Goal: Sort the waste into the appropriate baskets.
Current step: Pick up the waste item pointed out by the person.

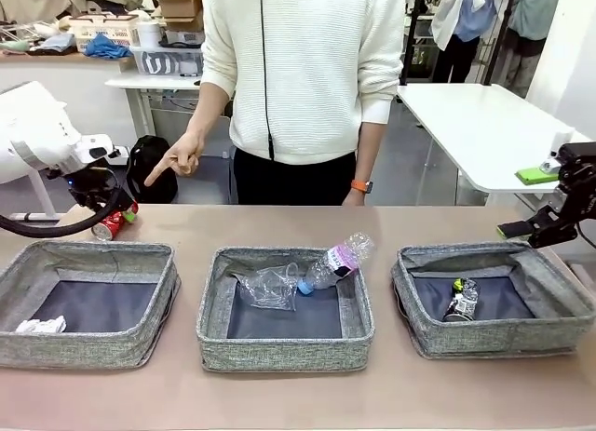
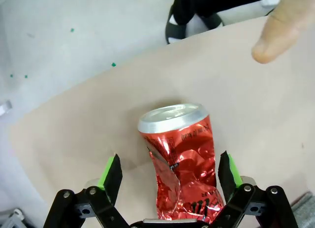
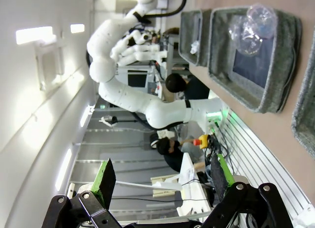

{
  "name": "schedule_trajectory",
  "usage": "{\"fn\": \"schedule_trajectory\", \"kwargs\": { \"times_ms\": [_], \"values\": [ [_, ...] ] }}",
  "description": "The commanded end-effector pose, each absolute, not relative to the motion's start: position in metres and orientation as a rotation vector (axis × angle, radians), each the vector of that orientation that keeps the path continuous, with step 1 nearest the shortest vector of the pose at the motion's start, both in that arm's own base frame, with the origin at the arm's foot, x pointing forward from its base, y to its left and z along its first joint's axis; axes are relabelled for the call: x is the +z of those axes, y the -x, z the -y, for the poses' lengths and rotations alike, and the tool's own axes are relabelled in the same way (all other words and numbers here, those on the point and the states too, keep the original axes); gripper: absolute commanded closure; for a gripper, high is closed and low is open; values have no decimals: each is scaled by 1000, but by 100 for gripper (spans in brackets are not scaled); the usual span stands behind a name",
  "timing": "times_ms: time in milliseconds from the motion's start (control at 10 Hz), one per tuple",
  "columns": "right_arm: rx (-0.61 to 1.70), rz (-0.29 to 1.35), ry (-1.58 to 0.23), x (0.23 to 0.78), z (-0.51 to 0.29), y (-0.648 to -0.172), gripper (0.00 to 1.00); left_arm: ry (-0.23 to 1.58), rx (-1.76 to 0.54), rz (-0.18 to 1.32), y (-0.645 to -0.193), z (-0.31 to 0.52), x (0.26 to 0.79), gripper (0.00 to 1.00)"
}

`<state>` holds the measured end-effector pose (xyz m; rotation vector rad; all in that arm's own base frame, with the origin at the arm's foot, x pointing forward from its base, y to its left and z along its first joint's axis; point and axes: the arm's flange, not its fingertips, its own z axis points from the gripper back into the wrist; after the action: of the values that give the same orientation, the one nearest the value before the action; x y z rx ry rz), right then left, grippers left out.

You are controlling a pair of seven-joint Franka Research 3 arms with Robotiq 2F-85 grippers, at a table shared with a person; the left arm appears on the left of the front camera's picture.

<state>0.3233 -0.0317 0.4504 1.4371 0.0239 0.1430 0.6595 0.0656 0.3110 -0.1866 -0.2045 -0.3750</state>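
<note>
Left wrist view puts the crushed red can [image 2: 179, 159] lying on the table between the spread fingers of the left gripper [image 2: 170, 176], its long axis pointing away from the wrist, nothing gripped yet. Just behind the left basket [image 1: 149, 343] it lies, the person's pointing hand [image 1: 177, 161] above. Well away from that basket, the right gripper [image 1: 531, 228] hangs open and empty.

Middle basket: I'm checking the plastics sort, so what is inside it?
The middle basket holds a clear plastic cup and a clear bottle with blue cap leaning over its rim; around them, the floor is visible.
</note>
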Motion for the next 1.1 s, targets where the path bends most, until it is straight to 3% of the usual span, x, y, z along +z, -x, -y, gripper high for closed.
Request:
{"fn": "schedule_trajectory", "kwargs": {
  "times_ms": [0, 400, 500, 600, 700, 800, 1000],
  "values": [
    [132, -47, -1444, 457, 32, -325, 0, 138, -369, 189, -661, -57, 313, 0],
    [132, -47, -1444, 457, 32, -325, 0, 134, -339, 168, -660, -58, 311, 0],
    [132, -47, -1444, 457, 32, -325, 0, 115, -345, 160, -660, -58, 312, 37],
    [132, -47, -1444, 457, 32, -325, 0, 105, -349, 159, -658, -56, 313, 58],
    [132, -47, -1444, 457, 32, -325, 0, 104, -348, 160, -656, -54, 314, 95],
    [132, -47, -1444, 457, 32, -325, 0, 107, -348, 160, -653, -53, 316, 100],
    [132, -47, -1444, 457, 32, -325, 0, 103, -348, 153, -648, -50, 316, 100]
  ]
}}
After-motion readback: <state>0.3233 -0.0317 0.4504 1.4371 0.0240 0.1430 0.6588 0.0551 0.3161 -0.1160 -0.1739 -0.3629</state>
